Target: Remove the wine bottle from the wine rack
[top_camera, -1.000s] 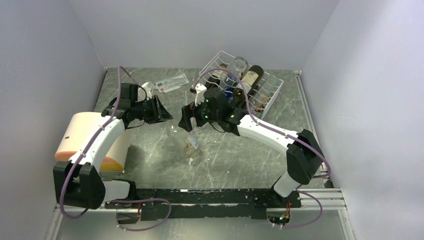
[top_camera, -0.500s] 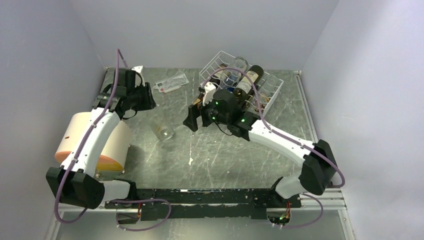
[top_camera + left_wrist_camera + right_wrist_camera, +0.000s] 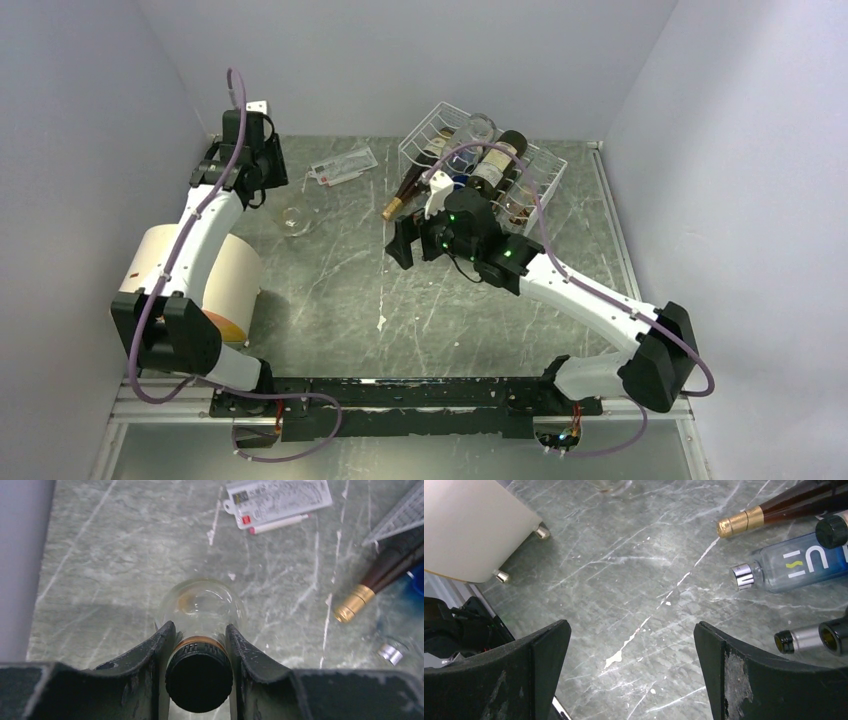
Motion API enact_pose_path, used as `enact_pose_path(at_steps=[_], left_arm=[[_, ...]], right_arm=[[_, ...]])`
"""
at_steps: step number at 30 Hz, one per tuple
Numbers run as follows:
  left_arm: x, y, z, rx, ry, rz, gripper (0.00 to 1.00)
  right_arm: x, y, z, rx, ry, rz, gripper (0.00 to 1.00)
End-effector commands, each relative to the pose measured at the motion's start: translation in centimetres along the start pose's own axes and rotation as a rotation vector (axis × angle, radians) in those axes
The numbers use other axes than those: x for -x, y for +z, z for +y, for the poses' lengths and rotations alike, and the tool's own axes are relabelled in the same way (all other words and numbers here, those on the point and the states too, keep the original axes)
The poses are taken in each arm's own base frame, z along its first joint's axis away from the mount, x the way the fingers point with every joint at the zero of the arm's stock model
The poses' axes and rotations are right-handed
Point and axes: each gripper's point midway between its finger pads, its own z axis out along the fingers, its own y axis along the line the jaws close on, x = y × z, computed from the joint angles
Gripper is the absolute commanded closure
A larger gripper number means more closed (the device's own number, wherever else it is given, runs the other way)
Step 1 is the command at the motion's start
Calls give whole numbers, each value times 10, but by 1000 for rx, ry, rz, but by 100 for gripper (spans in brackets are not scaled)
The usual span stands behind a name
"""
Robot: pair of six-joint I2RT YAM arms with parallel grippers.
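The white wire wine rack point(image 3: 545, 178) stands at the back right and holds several bottles, among them a dark labelled wine bottle point(image 3: 497, 160) and a brown bottle with a gold foil neck point(image 3: 405, 196) poking out of its left side. My left gripper point(image 3: 268, 186) is at the back left, off the rack. It is shut on the neck of a clear glass bottle point(image 3: 202, 602) with a black cap point(image 3: 199, 675), which hangs upright over the table. My right gripper point(image 3: 400, 243) is open and empty just left of the rack, as the right wrist view point(image 3: 631, 650) shows.
A cream cylinder point(image 3: 228, 282) lies at the left under the left arm. A white card point(image 3: 343, 165) lies at the back. A blue bottle point(image 3: 794, 562) and two dark bottle necks point(image 3: 804, 639) point out of the rack beside the gold-necked bottle point(image 3: 774, 510).
My left arm carried the clear bottle from the middle of the table to the back left. My right gripper moved a little right and stayed open.
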Motion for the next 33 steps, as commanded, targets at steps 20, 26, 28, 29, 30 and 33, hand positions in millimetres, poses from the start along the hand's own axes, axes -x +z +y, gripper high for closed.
enact_pose_path(at_steps=[20,26,28,29,30,33], left_arm=[[39,11,28,57,2,-227,28],[53,-17,21,2,12,-283,2],[61,-33,16,-40,19,-326,2],[64,-41,12,-65,25,-347,2],[68,-49,9,-90,31,-372,2],[72,-70,-3,-175,55,-436,1]], right_arm=[[2,-6,-15,-89,-25,31,0],[8,-12,-19,-125,-37,54,0],[9,-16,-22,-152,-42,66,0],[10,-18,-26,-174,-46,73,0],[10,-22,-30,-199,-50,76,0],[14,-36,-46,-301,-60,86,0]])
